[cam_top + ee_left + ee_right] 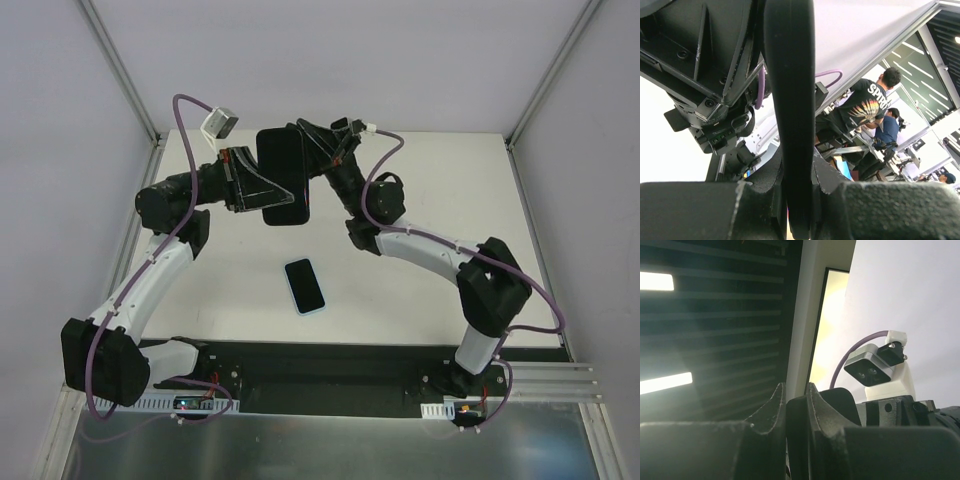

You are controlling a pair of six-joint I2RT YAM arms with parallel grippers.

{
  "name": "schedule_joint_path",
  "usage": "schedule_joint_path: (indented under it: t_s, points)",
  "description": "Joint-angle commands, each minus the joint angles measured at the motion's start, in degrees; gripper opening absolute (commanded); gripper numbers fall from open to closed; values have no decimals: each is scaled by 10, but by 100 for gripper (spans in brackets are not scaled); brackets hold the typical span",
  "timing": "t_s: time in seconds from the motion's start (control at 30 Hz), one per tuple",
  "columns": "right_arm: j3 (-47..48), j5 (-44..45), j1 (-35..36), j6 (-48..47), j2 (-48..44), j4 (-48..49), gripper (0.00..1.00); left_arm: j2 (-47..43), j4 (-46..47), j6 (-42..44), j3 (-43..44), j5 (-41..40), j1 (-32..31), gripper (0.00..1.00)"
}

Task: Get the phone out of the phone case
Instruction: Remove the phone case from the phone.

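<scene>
Case aloft, phone (304,285) on the table (430,190) — the extraction step looks done.
The left gripper (256,187) and right gripper (309,150) each clamp an edge of the black phone case (283,175), held high between them; the phone lies flat below, mid-table. Likely next — open the right gripper, then regrip the case in the air.

Phone case (282,177): black, slim, rectangular. Raised off the table above its far middle, broad face toward the overhead view, pinched between left gripper (258,190) and right gripper (306,152).
Phone (305,285): dark screen up, pale-blue rim. Lies flat mid-table, nearer the front edge, slightly skewed.
</scene>
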Motion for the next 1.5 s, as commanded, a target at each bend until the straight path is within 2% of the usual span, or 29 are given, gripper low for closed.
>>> schedule_joint_path:
  t_s: [0.0,0.17,0.27,0.47,0.53,0.6,0.7,0.77,0.93,1.1,1.37,1.47]
  points:
    - [-49,-55,24,-43,5,35,2,-36,189,-7,45,46,-40,0]
    - [-156,-69,19,-94,-11,21,1,-52,160,9,56,37,-40,0]
    - [-215,-73,20,-134,-23,-8,1,-62,111,35,62,31,-40,0]
    - [-253,-85,28,-202,-35,-81,1,-70,50,71,59,-6,-40,0]
    - [-253,-92,35,-228,-44,-145,1,-68,21,82,56,-13,-39,0]
    - [-252,-95,42,-268,-61,-216,5,-67,-11,95,53,-26,-37,0]
    - [-249,-99,50,-322,-85,-306,19,-62,-41,103,47,-39,-31,0]
    - [-247,-104,53,-342,-103,-348,24,-56,-48,99,45,-44,-29,0]
    - [-232,-133,62,-422,-137,-486,33,-41,-50,94,38,-53,-18,0]
    - [-245,-165,70,-458,-164,-546,34,-26,-37,81,24,-55,-5,0]
    - [-230,-208,90,-560,-180,-647,34,38,93,-17,2,-61,14,0]
    - [-210,-251,97,-583,-167,-656,37,54,82,-15,5,-47,17,0]
